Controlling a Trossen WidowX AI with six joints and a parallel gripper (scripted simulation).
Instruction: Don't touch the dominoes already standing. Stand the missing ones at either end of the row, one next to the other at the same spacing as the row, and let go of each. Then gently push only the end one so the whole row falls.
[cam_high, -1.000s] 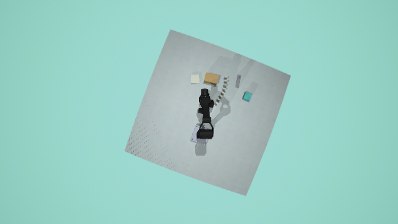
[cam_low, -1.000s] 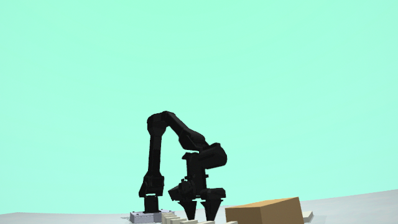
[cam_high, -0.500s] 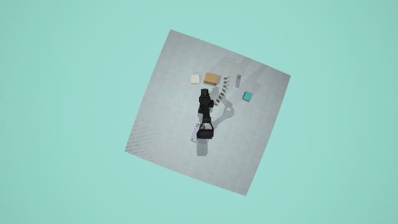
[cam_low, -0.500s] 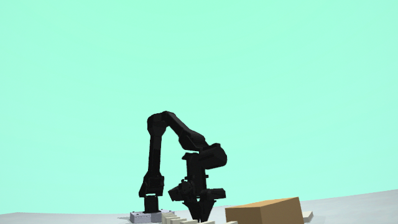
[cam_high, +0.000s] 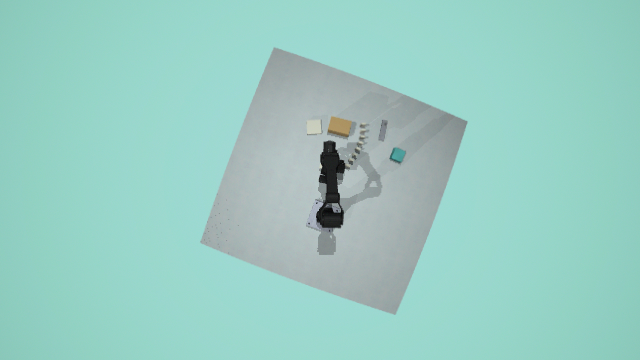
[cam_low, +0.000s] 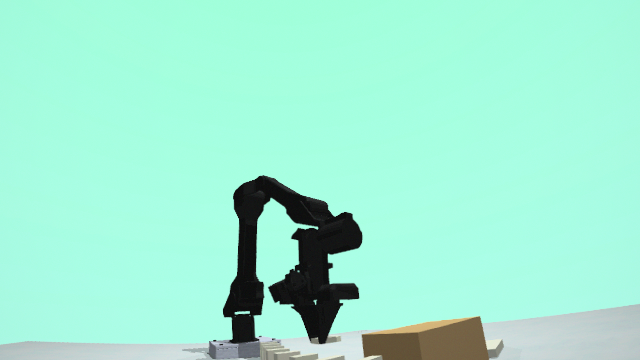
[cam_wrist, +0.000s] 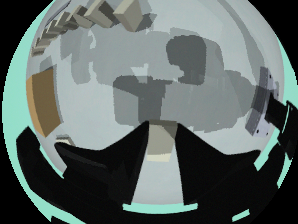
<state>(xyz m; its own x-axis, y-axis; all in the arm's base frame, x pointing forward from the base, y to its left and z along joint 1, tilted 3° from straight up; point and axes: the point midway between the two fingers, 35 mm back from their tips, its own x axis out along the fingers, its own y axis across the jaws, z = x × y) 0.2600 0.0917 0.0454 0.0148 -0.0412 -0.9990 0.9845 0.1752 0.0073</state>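
A curved row of standing cream dominoes (cam_high: 358, 145) (cam_low: 274, 349) (cam_wrist: 87, 15) runs to the right of my arm. My gripper (cam_high: 328, 147) (cam_low: 320, 339) (cam_wrist: 162, 126) is low over the table, left of the row's near end and just in front of the tan box. It is shut on a cream domino (cam_wrist: 158, 148) (cam_low: 332, 339) that is held flat just above the table between the fingertips. In the top view the gripper hides this domino.
A tan box (cam_high: 340, 126) (cam_low: 425, 340) (cam_wrist: 43, 99) lies close behind the gripper, with a flat cream tile (cam_high: 314, 127) beside it. A grey bar (cam_high: 383, 130) and a teal cube (cam_high: 398, 155) lie beyond the row. The arm's base plate (cam_low: 232, 348) stands near the table's middle.
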